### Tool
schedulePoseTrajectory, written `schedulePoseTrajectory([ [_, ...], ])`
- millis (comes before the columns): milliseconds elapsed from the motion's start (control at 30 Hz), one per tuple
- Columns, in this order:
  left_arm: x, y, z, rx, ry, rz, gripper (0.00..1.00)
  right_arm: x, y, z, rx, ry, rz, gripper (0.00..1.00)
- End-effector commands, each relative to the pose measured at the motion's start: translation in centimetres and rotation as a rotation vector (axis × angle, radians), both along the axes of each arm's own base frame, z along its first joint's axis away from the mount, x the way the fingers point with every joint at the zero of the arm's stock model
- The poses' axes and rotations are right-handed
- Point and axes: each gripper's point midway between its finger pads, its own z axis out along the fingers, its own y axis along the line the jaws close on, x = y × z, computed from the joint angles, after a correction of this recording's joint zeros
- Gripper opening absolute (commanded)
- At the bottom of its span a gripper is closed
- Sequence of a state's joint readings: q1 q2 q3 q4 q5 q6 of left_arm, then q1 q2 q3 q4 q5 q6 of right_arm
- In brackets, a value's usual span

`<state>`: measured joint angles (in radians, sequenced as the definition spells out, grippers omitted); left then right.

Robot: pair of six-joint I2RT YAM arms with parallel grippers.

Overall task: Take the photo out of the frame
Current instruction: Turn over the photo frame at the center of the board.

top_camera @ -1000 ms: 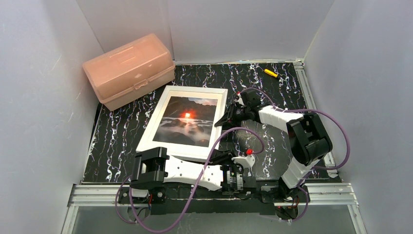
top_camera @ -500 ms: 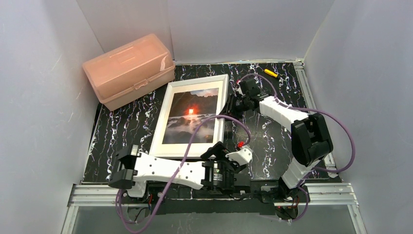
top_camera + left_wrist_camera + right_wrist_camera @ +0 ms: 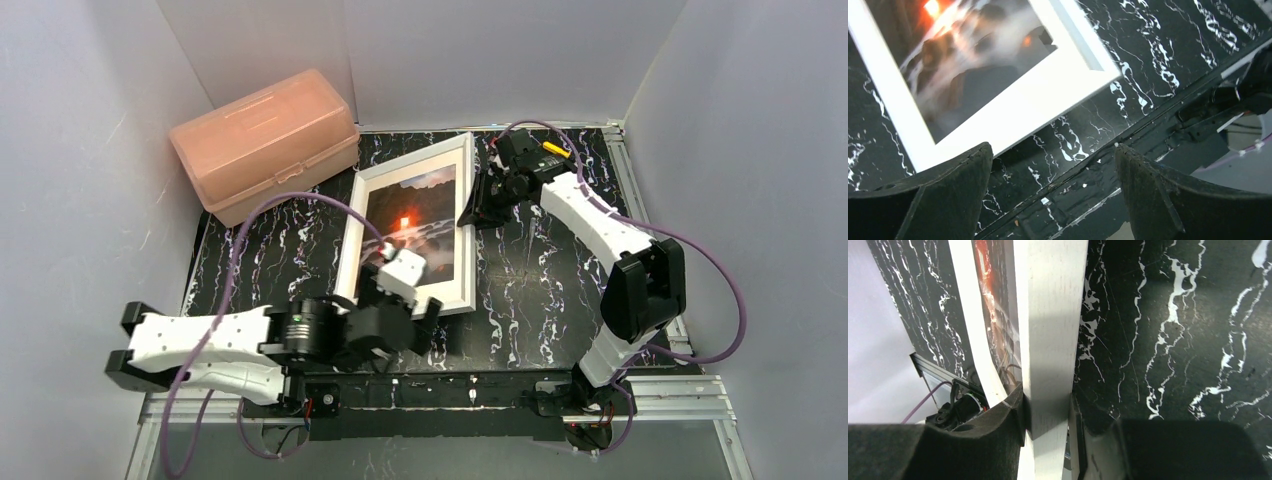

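Two pincers work near one frame [image 3: 468,262]. The right pincer [image 3: 1048,410] is clamped on the frame's white right-hand edge, one finger on the picture side and one on the outer side (the wrist view shows the border pinched squarely between them). The photo [image 3: 418,215], a dark landscape with an orange glow, sits inside the frame behind the white mat.

The left pincer [image 3: 1052,155] hangs over the frame's near edge with its jaws spread wide and nothing between them. Below it are the frame's near corner and the black marbled tabletop [image 3: 545,270].

From above, the frame lies at the middle of the tabletop, long sides running 12 to 6 o'clock. Its gripped side is raised.

At 10 o'clock from the frame a pink box [image 3: 265,145] stands just beside its far left corner, leaving little room there. At 3 o'clock the tabletop is bare up to the right arm. A small yellow object [image 3: 556,150] lies at 1 o'clock, near the back wall.
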<state>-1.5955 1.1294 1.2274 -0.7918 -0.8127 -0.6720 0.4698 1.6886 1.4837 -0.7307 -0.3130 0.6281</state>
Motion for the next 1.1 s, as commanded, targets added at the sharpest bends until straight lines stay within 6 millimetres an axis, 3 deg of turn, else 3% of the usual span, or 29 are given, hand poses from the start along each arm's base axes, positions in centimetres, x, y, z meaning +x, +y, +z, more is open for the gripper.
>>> schedulePoseTrajectory([
  [0, 1.4, 2.4, -0.6, -0.144, 0.101, 0.046, 0.88, 0.0, -0.9, 6.3, 0.043, -0.138, 0.025, 0.01],
  [200, 4.4, 6.4, -2.9, -0.153, 0.193, 0.185, 0.80, -0.6, -1.5, 8.9, 0.047, -0.181, 0.040, 0.01],
  [400, 6.9, 8.0, -4.7, -0.191, 0.290, 0.287, 0.32, -0.7, -3.0, 12.1, -0.009, -0.246, 0.008, 0.01],
  [567, 8.9, 7.8, -7.3, -0.260, 0.429, 0.349, 0.03, -0.9, -3.8, 13.4, -0.018, -0.289, -0.009, 0.01],
  [700, 10.3, 7.5, -9.7, -0.285, 0.513, 0.406, 0.00, -1.5, -3.5, 14.1, 0.011, -0.298, 0.010, 0.01],
  [1067, 13.2, 6.0, -17.1, -0.267, 0.717, 0.533, 0.00, -1.6, -3.4, 18.4, 0.065, -0.416, 0.019, 0.01],
])
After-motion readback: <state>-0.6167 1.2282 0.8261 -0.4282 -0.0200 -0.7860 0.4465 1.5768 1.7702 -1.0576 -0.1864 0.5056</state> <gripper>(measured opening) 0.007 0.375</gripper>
